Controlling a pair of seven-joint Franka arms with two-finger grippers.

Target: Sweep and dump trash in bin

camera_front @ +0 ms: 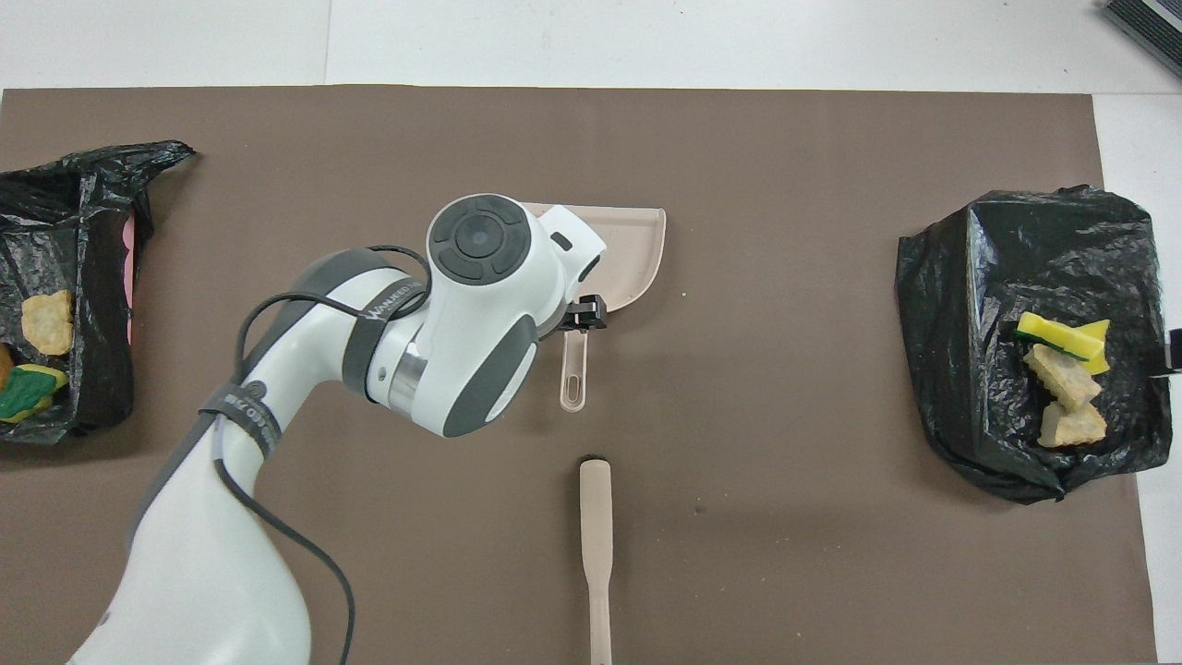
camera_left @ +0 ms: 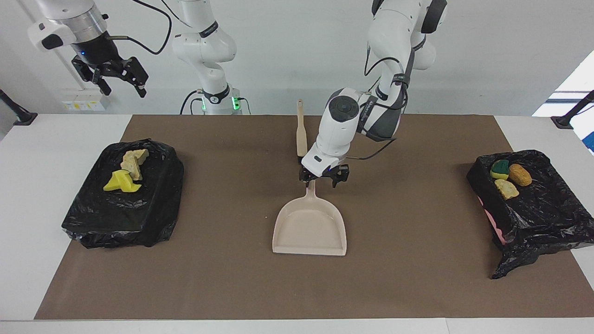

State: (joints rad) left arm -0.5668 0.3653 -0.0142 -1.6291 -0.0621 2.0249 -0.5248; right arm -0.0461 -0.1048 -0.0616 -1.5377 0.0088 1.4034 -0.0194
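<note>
On the brown mat (camera_left: 417, 287), trash (camera_left: 126, 172) sits atop both bag-covered bins (camera_left: 123, 195) at its two ends. Mid-mat, our left gripper (camera_left: 323, 178) hangs released over the dustpan (camera_left: 310, 227) handle; rising crooked, we judge, could snag it. Our right gripper (camera_left: 116, 76) waits aloft, spread.

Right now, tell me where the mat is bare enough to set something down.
Two bare patches of brown mat: between the dustpan and each black bin bag. Bare strip too at the mat edge farthest from the robots. Crowded mid-table: the left gripper over the dustpan's handle, brush close by.
</note>
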